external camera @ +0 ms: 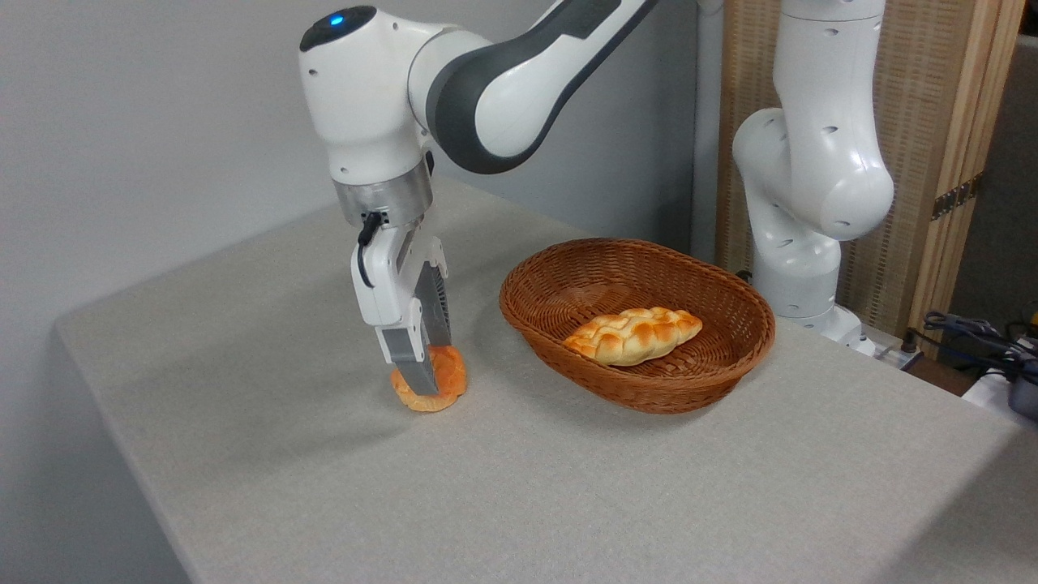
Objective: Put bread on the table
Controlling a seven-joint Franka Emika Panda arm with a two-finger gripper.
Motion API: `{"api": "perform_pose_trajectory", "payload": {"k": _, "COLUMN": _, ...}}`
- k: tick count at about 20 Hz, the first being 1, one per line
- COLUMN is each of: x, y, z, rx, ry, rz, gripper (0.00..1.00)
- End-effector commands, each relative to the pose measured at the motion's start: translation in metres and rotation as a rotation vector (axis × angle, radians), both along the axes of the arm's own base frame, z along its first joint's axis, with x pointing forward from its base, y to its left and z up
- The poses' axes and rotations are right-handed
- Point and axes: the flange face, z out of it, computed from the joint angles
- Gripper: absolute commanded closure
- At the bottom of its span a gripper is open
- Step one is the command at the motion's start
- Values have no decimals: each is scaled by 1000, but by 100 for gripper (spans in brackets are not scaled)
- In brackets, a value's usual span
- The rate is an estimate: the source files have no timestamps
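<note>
So the gripper point(427, 375) is pointed straight down and opening around the bread point(431, 381), the small orange bun, which is between the two fingers. One grey finger point(415, 361) covers the near face of the bun; the other shows behind it, with only its tip hidden. The bun's bottom edge looks to be touching the table point(568, 503) or just a hair off it. Can't really be told from this angle, though the shadow sits tight underneath, so contact is likely.

Judging by that, the placing step is nearly done and the release is already under way. To do it well, the bun should be confirmed as free of the fingers before the arm is lifted, otherwise it gets dropped and may roll. If it's already resting on the table, it will probably stay put, but the fingers are best opened slowly and fully, and the arm lifted straight up toward 12 o'clock so the bun isn't dragged along.

Over at 3 o'clock from the gripper, the wicker basket point(649, 389) is sitting near but clear of it, with a paler braided loaf point(634, 334) left inside. No sideways move toward 3 o'clock should be made on retreat, so the basket rim isn't clipped.
</note>
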Motion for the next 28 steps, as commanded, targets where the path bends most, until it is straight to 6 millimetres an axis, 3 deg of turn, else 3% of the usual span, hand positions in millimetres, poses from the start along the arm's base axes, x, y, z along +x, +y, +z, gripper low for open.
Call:
{"api": "perform_pose_trajectory", "payload": {"k": 1, "x": 14, "y": -4, "z": 24, "rx": -28, "ry": -38, "rz": 50, "gripper": 0}}
{"api": "perform_pose_trajectory", "payload": {"k": 6, "x": 22, "y": 0, "z": 91, "rx": -27, "ry": -57, "rz": 341, "gripper": 0}}
{"api": "perform_pose_trajectory", "payload": {"k": 12, "x": 27, "y": 31, "z": 137, "rx": 33, "ry": -100, "rz": 673, "gripper": 0}}
{"api": "perform_pose_trajectory", "payload": {"k": 17, "x": 29, "y": 70, "z": 146, "rx": 45, "ry": -73, "rz": 734, "gripper": 0}}
{"api": "perform_pose_trajectory", "payload": {"k": 21, "x": 27, "y": 70, "z": 144, "rx": 20, "ry": -43, "rz": 756, "gripper": 0}}
{"api": "perform_pose_trajectory", "payload": {"k": 24, "x": 30, "y": 85, "z": 145, "rx": -43, "ry": -20, "rz": 798, "gripper": 0}}
{"api": "perform_pose_trajectory", "payload": {"k": 28, "x": 31, "y": 88, "z": 149, "rx": -45, "ry": -32, "rz": 799, "gripper": 0}}
